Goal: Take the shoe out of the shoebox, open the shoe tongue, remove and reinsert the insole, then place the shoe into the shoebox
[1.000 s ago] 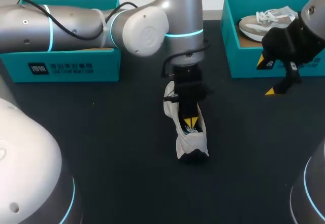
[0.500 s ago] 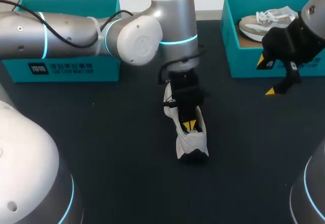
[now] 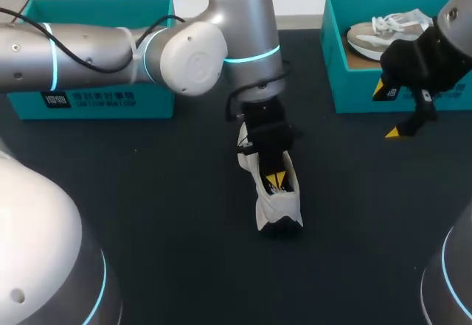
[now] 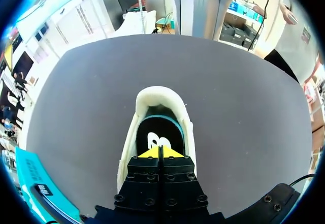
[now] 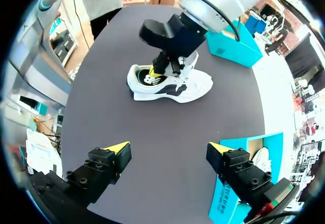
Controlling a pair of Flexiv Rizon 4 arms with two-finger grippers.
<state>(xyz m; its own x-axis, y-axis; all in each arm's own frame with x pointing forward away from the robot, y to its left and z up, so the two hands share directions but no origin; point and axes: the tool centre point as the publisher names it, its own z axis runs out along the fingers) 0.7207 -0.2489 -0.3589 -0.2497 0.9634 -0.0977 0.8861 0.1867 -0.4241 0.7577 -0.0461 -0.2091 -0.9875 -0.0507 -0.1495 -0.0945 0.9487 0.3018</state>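
A white shoe (image 3: 274, 208) lies on the black table (image 3: 147, 222) near its middle. My left gripper (image 3: 274, 180) is shut, its yellow tips down inside the shoe's opening. In the left wrist view the left gripper (image 4: 158, 152) sits just over the black, teal-edged insole (image 4: 155, 131), with the shoe's padded white collar (image 4: 155, 94) ahead of it; whether the tips pinch the insole is hidden. My right gripper (image 3: 391, 111) hangs open and empty in front of the right shoebox (image 3: 333, 60). From the right wrist, the right gripper (image 5: 167, 148) faces the shoe (image 5: 195, 88) from a distance.
The teal right shoebox holds a second, grey shoe (image 3: 383, 32) with white laces. Another teal shoebox (image 3: 96, 96) stands at the back left, partly behind my left arm. Bare table lies in front of and to both sides of the white shoe.
My left arm's wrist and elbow have shifted a little to the left, with its fingertips staying inside the shoe. The shoe and the right arm have not moved.
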